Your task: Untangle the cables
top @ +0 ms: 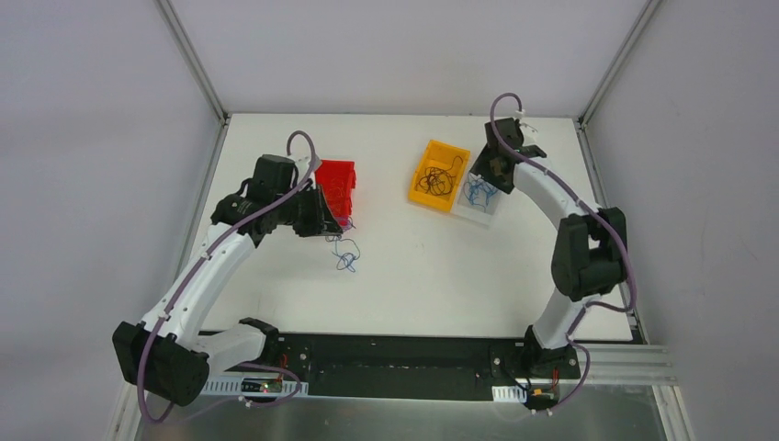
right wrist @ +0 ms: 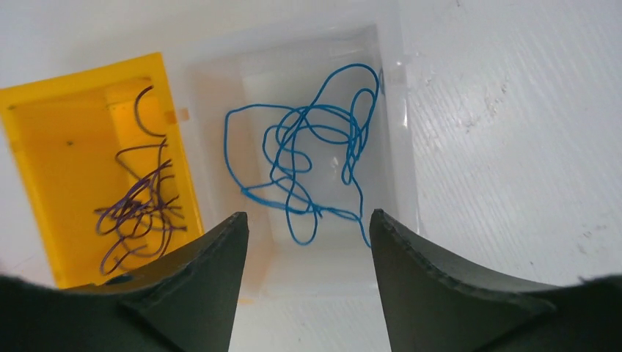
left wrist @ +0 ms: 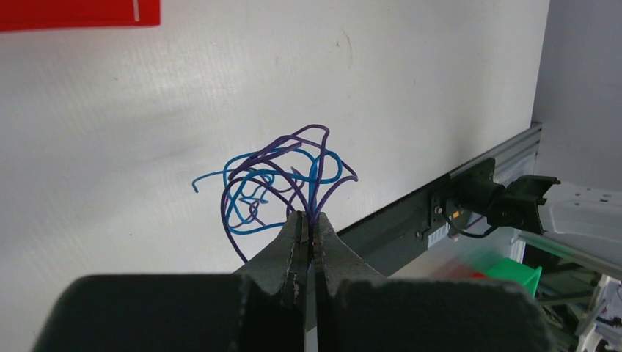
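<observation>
White table [top: 413, 276], grey walls all round, pretty bare setup. Sorting looks mostly done, judging by the bins: up at about 1 o'clock from the table's middle, the clear bin [right wrist: 400, 147] has a loose bunch of blue cables [right wrist: 315, 161] in it. The yellow bin [right wrist: 44, 147] touching it at its 9 o'clock side holds the dark cables [right wrist: 139, 209]. The right gripper [right wrist: 308, 220] hangs over the clear bin with its jaws wide apart and nothing in them.

What's left seems to be one small blue-and-purple tangle [left wrist: 279, 183], out around 9 o'clock on the table, just below the red bin [top: 338, 179]. The left gripper [left wrist: 309, 227] is pinched closed on a couple of its strands. Those two colours need pulling apart and dropping into their bins. Can't tell what's in the red bin from here.
</observation>
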`<state>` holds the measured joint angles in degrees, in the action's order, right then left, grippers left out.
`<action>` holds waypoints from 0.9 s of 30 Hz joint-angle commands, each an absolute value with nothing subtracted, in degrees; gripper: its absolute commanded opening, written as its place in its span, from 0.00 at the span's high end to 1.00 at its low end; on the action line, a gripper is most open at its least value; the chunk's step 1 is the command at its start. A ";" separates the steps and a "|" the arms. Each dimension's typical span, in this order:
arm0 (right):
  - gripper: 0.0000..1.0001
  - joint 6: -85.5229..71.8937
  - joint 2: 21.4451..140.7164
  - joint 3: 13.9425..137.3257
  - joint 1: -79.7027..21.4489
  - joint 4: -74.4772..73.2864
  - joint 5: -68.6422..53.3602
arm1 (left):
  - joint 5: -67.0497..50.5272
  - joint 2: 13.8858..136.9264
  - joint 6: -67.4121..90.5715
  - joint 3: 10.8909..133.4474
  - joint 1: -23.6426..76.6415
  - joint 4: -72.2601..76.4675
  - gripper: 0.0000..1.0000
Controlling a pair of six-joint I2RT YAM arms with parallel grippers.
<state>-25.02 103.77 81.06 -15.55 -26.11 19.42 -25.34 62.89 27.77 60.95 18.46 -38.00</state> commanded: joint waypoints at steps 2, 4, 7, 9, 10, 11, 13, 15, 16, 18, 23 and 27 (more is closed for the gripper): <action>0.29 -22.61 85.47 75.58 -17.65 -26.49 15.63 | -30.26 66.35 28.43 61.95 25.25 -34.61 1.00; 0.25 -21.65 79.30 70.49 -18.29 -24.08 9.44 | -31.19 68.47 28.11 62.79 28.40 -33.28 1.00; 0.21 -21.30 71.34 61.61 -18.69 -18.95 -7.05 | -34.36 71.51 27.91 63.37 31.14 -30.42 1.00; 0.23 -20.90 66.92 55.28 -19.27 -14.16 -17.72 | -35.99 73.00 28.17 63.43 31.77 -28.49 1.00; 0.24 -20.64 65.08 52.23 -20.03 -11.77 -21.88 | -36.29 73.69 28.33 63.41 31.95 -27.91 1.00; 0.24 -20.24 63.23 48.23 -22.03 -8.58 -24.11 | -36.64 74.26 28.45 63.30 32.06 -26.94 1.00; 0.25 -18.27 60.16 43.50 -25.66 -5.56 -26.45 | -38.00 74.91 29.00 63.16 32.24 -25.62 1.00; 0.25 -15.88 58.12 40.68 -31.73 -4.68 -26.16 | -39.54 75.60 29.74 63.17 32.41 -23.88 1.00; 0.25 -15.36 57.27 39.38 -34.25 -3.55 -25.48 | -40.36 75.77 30.10 63.20 32.49 -23.23 1.00; 0.25 -14.97 56.25 37.31 -37.86 -0.92 -24.48 | -41.96 76.04 30.88 63.20 32.76 -22.14 1.00; 0.22 -14.85 55.53 34.30 -42.61 6.97 -21.45 | -45.37 74.79 34.36 63.27 33.71 -19.42 1.00; 0.24 -13.41 56.73 34.81 -44.54 10.43 -19.78 | -46.78 73.28 36.24 63.47 34.52 -18.05 1.00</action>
<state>-15.97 56.75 34.37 -43.03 1.67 -21.32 -42.50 75.96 33.15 61.28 33.54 -21.85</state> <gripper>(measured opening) 0.774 0.019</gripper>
